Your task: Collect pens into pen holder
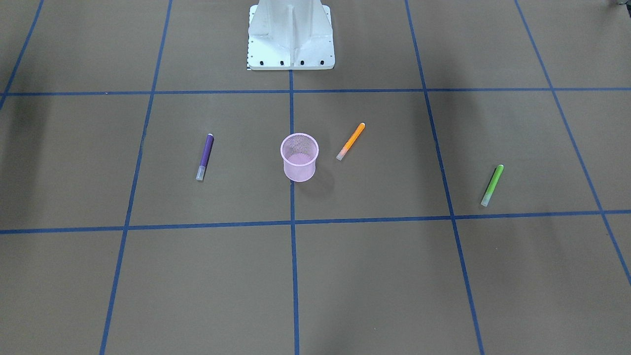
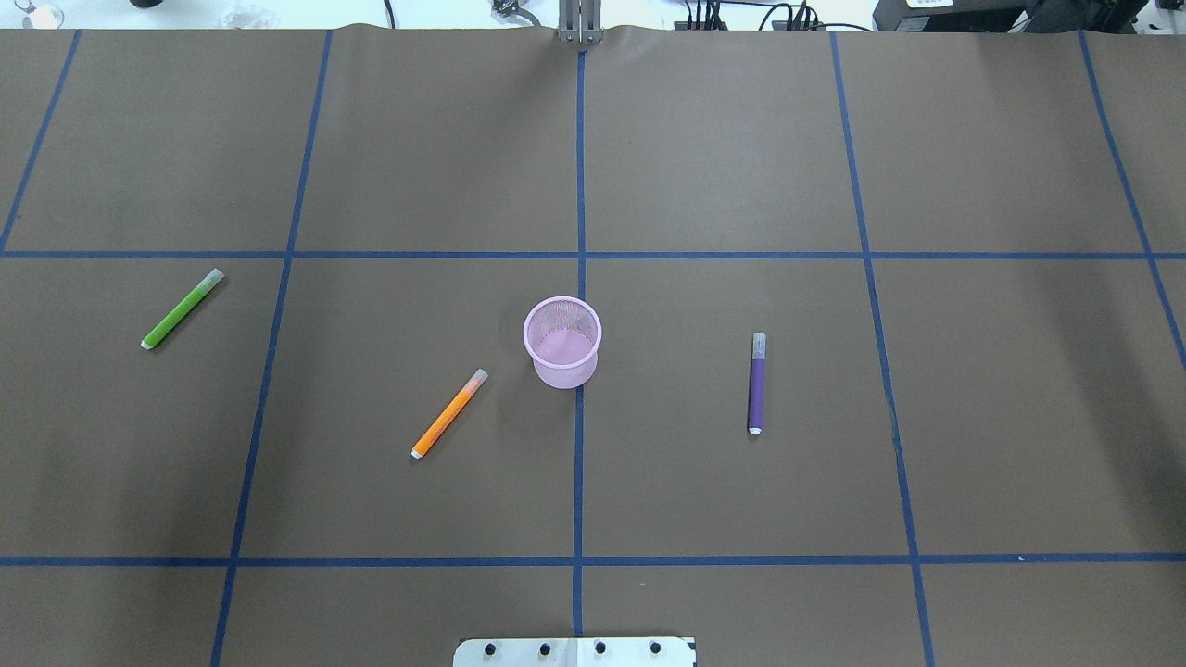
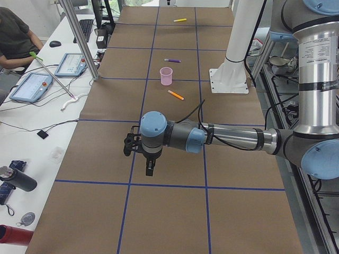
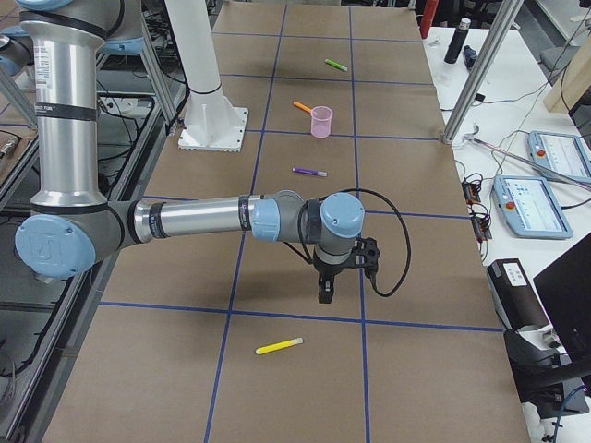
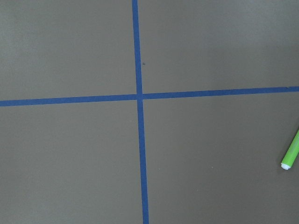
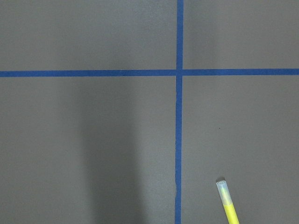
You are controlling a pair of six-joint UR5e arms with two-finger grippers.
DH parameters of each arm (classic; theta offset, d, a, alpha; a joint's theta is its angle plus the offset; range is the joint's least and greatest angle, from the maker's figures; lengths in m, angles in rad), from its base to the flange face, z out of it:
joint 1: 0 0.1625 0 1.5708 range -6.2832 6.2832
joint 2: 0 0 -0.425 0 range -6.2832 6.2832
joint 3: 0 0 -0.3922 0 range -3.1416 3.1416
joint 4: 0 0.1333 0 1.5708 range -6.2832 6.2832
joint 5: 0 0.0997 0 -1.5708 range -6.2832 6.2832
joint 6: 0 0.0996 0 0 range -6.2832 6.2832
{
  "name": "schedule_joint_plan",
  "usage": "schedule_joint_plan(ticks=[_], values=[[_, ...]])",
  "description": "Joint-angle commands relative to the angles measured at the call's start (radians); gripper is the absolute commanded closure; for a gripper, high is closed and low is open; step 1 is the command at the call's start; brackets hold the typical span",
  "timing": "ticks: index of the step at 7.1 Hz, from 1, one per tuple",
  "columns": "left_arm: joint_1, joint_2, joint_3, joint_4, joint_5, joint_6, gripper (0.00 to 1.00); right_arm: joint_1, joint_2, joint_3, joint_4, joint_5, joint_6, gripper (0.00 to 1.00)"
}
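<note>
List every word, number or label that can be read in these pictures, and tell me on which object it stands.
No text can be read in any view.
purple pen, orange pen, green pen, yellow pen: no print shows.
pen holder: plain mesh, no label.
pendant screens: too small to read.

Two fixed cameras look steeply down on the taped brown table (image 2: 723,148) from opposite long sides, one behind the robot's white base (image 2: 574,651) and one facing it, both centred on the pink mesh pen holder (image 1: 299,158). Two end cameras look along the table, the holder far beyond the left gripper (image 3: 150,169) in one and the right gripper (image 4: 325,293) in the other. Wrist cameras stare straight down at close range, the left catching the green pen (image 5: 291,151), the right the yellow pen (image 6: 227,201).
</note>
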Motion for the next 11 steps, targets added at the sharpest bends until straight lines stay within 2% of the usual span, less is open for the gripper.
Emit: schedule_joint_plan(ticks=[1,6,8,9,10,11], values=[[0.000,0.003,-0.014,0.004,0.004,-0.001,0.00,0.000,-0.001,-0.005,0.000,0.002,0.000,0.01],[0.006,0.016,-0.015,-0.010,-0.012,0.001,0.00,0.000,-0.003,-0.026,-0.002,0.007,0.000,0.01],[0.007,0.017,-0.003,-0.008,-0.108,-0.004,0.00,-0.008,0.002,-0.028,0.000,0.011,-0.009,0.01],[0.009,0.017,-0.005,-0.010,-0.108,-0.004,0.00,-0.015,0.006,-0.022,0.000,0.013,0.000,0.01],[0.009,0.017,-0.005,-0.010,-0.108,-0.004,0.00,-0.023,-0.016,-0.025,0.002,-0.010,-0.021,0.01],[0.009,0.016,-0.003,-0.010,-0.107,-0.004,0.00,-0.040,-0.032,-0.030,0.043,-0.104,-0.105,0.01]])
